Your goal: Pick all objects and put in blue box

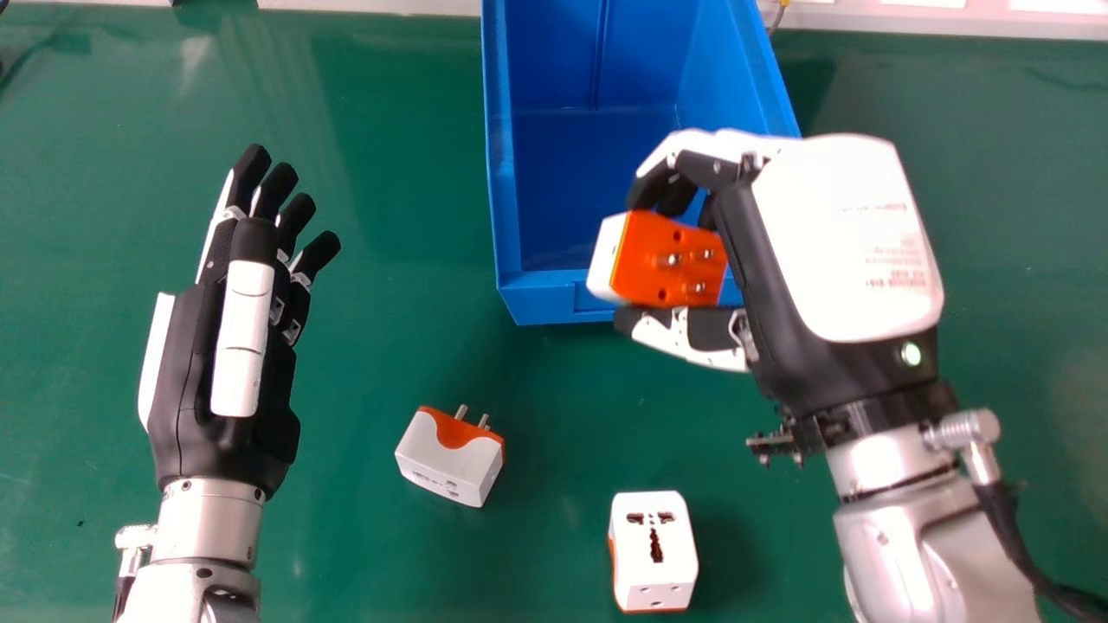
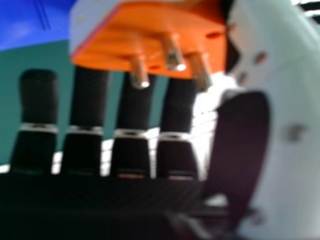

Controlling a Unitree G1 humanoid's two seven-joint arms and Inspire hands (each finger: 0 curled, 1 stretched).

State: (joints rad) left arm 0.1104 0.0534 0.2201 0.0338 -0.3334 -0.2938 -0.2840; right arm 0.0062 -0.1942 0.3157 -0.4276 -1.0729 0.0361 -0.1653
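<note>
The green desk [image 1: 389, 346] spreads under everything we work with, and its far edge meets a pale strip [image 1: 372, 7] running across the head view. We have a broad stretch of green between the left hand and the box, more to the right of the box, and a band between its near wall and the two plugs lying closer to us.

The blue box [image 1: 554, 298] stands toward the far side, its mouth open upward and its inner floor in sight. Its left rim runs away from us; its right rim slants outward toward us until our right hand [image 1: 848, 234] covers part of it.

That hand is partly closed, its thumb and curled fingers gripping the orange-and-white adapter [image 1: 671, 260] between them. In the head view the adapter overlaps the near wall and part of the opening; how high it is above the rim, we cannot tell. In the right hand view, its orange face and metal pins [image 2: 172, 55] show beside our thumb [image 2: 287, 130].

Our left hand [image 1: 221, 363] hangs at the left of the head view, wide open and unladen, fingers straight and pointing away from us.

On the desk, the upright-socket adapter [image 1: 653, 541] lies nearest us, its slotted face up. The tilted adapter [image 1: 450, 463] is farther left, its pins pointing away from us.

A small green light [image 1: 911, 353] glows near the right wrist, and fine reddish print [image 1: 896, 281] marks the white back of that hand.
</note>
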